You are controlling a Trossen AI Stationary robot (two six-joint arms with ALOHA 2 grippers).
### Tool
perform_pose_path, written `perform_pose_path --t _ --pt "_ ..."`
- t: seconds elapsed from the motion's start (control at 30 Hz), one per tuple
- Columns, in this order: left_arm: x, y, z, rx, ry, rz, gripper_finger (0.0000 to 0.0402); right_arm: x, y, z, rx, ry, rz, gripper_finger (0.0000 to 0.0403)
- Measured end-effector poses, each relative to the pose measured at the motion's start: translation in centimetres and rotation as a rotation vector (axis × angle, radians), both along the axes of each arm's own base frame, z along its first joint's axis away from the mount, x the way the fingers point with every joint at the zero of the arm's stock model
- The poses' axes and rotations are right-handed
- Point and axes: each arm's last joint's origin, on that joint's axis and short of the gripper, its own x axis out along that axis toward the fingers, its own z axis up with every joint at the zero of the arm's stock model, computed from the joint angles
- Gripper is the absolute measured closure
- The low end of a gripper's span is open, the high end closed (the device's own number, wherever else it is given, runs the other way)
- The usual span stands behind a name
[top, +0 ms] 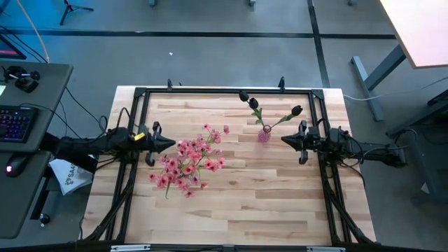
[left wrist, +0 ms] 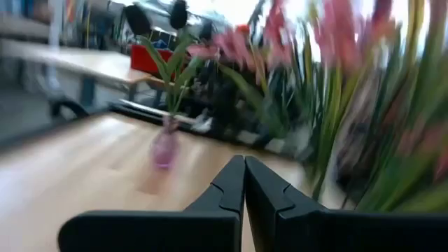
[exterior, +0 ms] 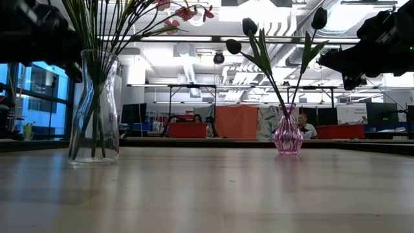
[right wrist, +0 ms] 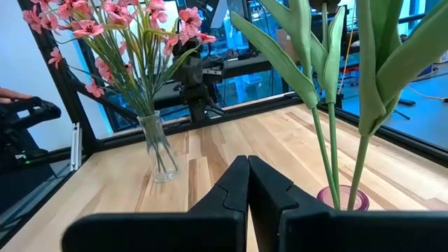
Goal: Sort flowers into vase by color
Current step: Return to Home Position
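Observation:
The pink blossoms (top: 189,164) stand by their green stems in a tall clear glass vase (exterior: 95,107) left of the table's middle; the right wrist view shows that vase (right wrist: 159,150) too. The small pink-purple vase (exterior: 288,136) stands right of the middle and holds three dark tulip buds (top: 245,98) with green leaves. My left gripper (top: 166,143) is shut and hangs above the table just left of the pink bunch. My right gripper (top: 285,139) is shut too, just right of the pink vase (top: 264,134), whose rim (right wrist: 343,199) lies close before its fingers.
A black metal frame (top: 140,94) runs around the wooden table top. Bare wood lies toward the near edge (top: 245,210). A desk with a keyboard (top: 14,122) stands off the table's left side. People sit in the room beyond the far edge (exterior: 303,123).

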Motion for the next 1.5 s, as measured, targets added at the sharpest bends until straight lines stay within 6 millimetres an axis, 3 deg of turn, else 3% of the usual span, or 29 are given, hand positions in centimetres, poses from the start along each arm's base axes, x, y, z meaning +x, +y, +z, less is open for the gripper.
perform_pose_path --t 0.07,0.13,1.5 --pt "0.02 -0.04 -0.28 0.202 0.039 0.021 0.0401 0.00 0.00 0.00 0.000 0.000 0.000 0.0402" --pt "0.03 -0.03 -0.55 0.295 0.072 0.027 0.0401 0.00 0.00 -0.01 0.000 0.001 0.000 0.0402" --pt "0.13 -0.10 -0.85 0.329 0.103 0.002 0.0401 0.00 0.00 -0.02 0.000 0.001 0.000 0.0402"
